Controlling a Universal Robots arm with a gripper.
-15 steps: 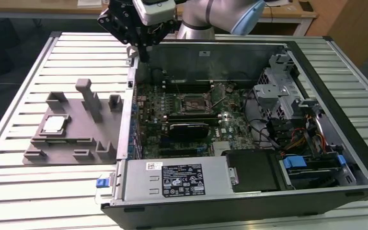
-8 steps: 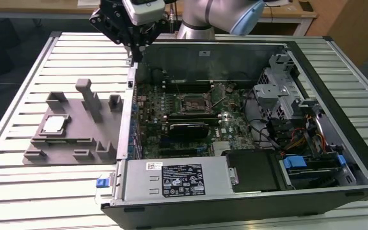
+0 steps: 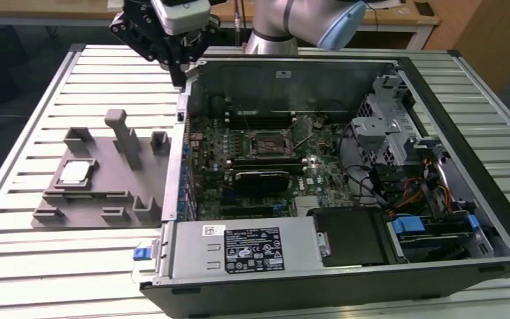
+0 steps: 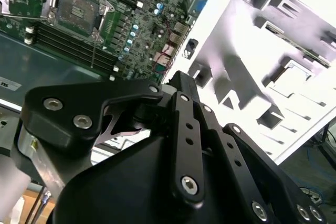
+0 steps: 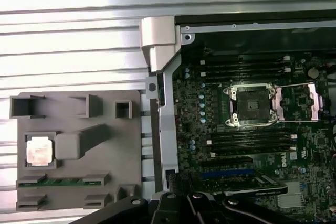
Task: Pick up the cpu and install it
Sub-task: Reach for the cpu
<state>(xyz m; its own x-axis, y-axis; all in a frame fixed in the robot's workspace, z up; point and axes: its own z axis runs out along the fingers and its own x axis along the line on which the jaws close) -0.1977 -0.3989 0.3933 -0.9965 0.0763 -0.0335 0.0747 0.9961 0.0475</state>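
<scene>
Tool (image 3: pixel 180 74) first: it hangs pointing down over the slatted bench (image 3: pixel 24 252), and right beneath its tip is the rim of the open computer case (image 3: pixel 344 282), at the corner of the wall that faces the grey fixture (image 3: pixel 104 169). It is shut. Both wrist views look past its black linkage (image 4: pixel 181 80) (image 5: pixel 191 200), and I see nothing gripped in it.

The cpu (image 3: pixel 75 173) is well apart from the tool, lying flat with its silver top up in a square pocket of the fixture. The fixture sits on the bench just beside the case, on the outer side of the wall the tool hovers over. In the first wrist view the cpu (image 5: pixel 40 150) sits just beside the fixture's (image 5: pixel 123 156) blocky post (image 5: pixel 79 142). A green memory stick (image 5: pixel 52 182) lies in a slot near it.

On the other side of that wall, inside the case and lower than the tool, the motherboard lies flat with its socket (image 3: pixel 267 141) near the middle. In the first wrist view the socket (image 5: pixel 253 106) shows its metal frame, with a plate (image 5: pixel 302 100) swung out to one side. The second wrist view catches the same socket (image 4: pixel 79 6) beyond the tool's knuckle.
</scene>
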